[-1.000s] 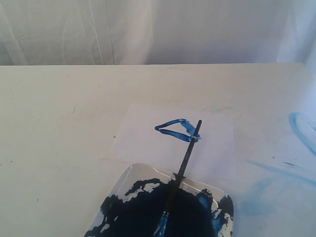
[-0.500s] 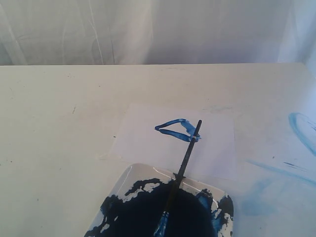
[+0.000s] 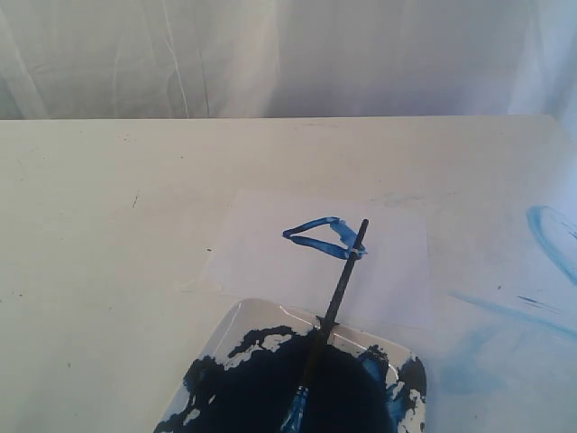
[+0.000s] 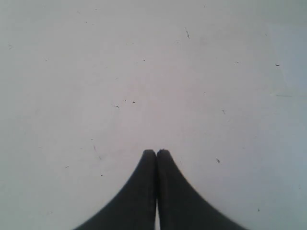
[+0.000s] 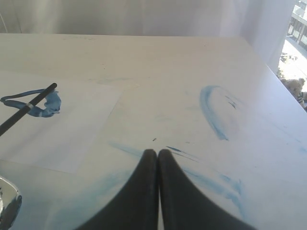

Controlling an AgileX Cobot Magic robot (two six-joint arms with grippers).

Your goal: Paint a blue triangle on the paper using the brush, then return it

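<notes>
The white paper [image 3: 270, 257] lies flat in the middle of the table, and the blue triangle [image 3: 317, 236] is painted on its upper middle. The black brush [image 3: 338, 290] rests with its bristle end in the paint tray [image 3: 236, 317] and its handle end lying over the triangle's right corner. No gripper shows in the exterior view. In the right wrist view my right gripper [image 5: 157, 152] is shut and empty above the bare table, with the brush handle [image 5: 26, 109], the triangle [image 5: 46, 101] and the paper [image 5: 76, 129] off to one side. My left gripper [image 4: 156, 152] is shut and empty over plain table.
Pale blue smears [image 3: 550, 239] mark the table on the right, also seen as blue smears [image 5: 213, 115] in the right wrist view. The tray holds a dark blue paint pool [image 3: 270, 388] at the front edge. A white curtain [image 3: 270, 54] hangs behind the table.
</notes>
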